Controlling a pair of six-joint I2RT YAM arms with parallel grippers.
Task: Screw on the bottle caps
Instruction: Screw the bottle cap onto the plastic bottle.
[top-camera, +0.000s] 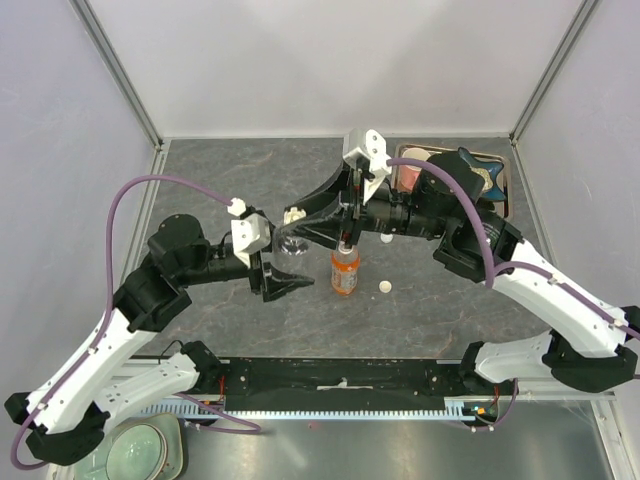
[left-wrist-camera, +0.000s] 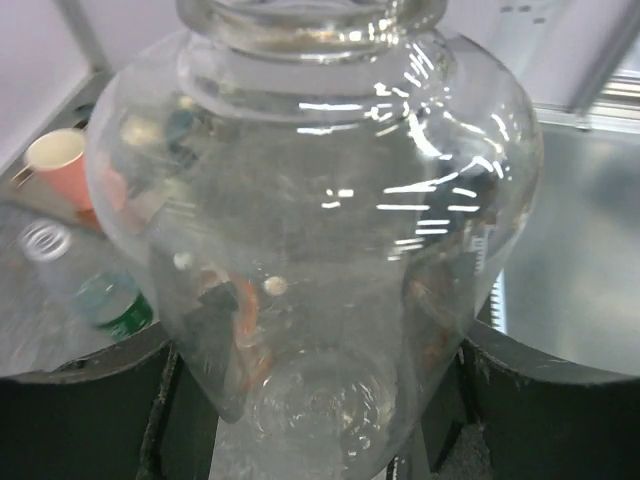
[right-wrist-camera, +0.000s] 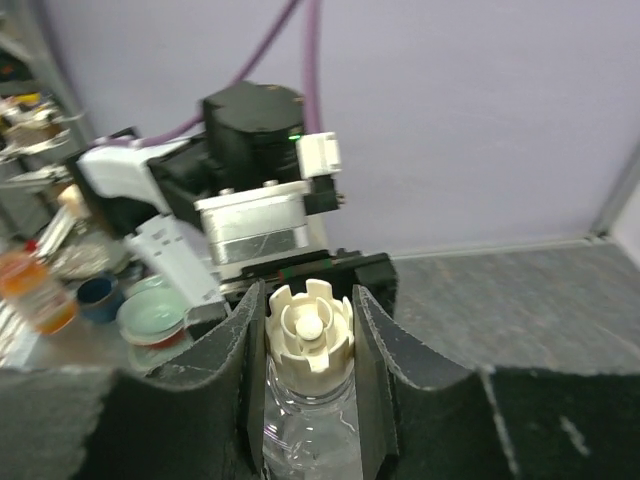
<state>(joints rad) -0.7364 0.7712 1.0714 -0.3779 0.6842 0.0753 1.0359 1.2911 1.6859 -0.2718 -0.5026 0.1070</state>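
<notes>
The right claw (right-wrist-camera: 309, 300) is pressed in on a bottle cap (right-wrist-camera: 310, 330). Its two black, felt-like fingers (right-wrist-camera: 240, 370) touch the cap's sides. The cap is cream-white plastic, round, with a notched, castle-like rim and a small knob in the middle. It sits on the neck of the small clear bottle (left-wrist-camera: 320, 200), directly between the fingertips.

That bottle is thin, glossy, see-through plastic. It is pear-shaped, with a narrow ringed neck and wide rounded shoulders that catch streaks of light. The left claw (left-wrist-camera: 318, 380) pinches it low on the body, a dark padded finger (left-wrist-camera: 90, 410) on each side, and its neck points away from this claw toward the right one.

Just beside the right claw, on its near side, the orange bottle (top-camera: 345, 272) stands upright on the grey, marbled table (top-camera: 250, 170). It holds orange drink and has an orange label. Its top is too small to make out.

Two loose caps, flat white discs, lie apart from that claw toward its wrist end. One (top-camera: 386, 238) is close under the arm and the other (top-camera: 384, 287) is nearer the bases.

Far ahead of the left claw and to its left stand the green-label bottle (left-wrist-camera: 105, 300), its mouth open, and a pink mug (left-wrist-camera: 55, 160).
</notes>
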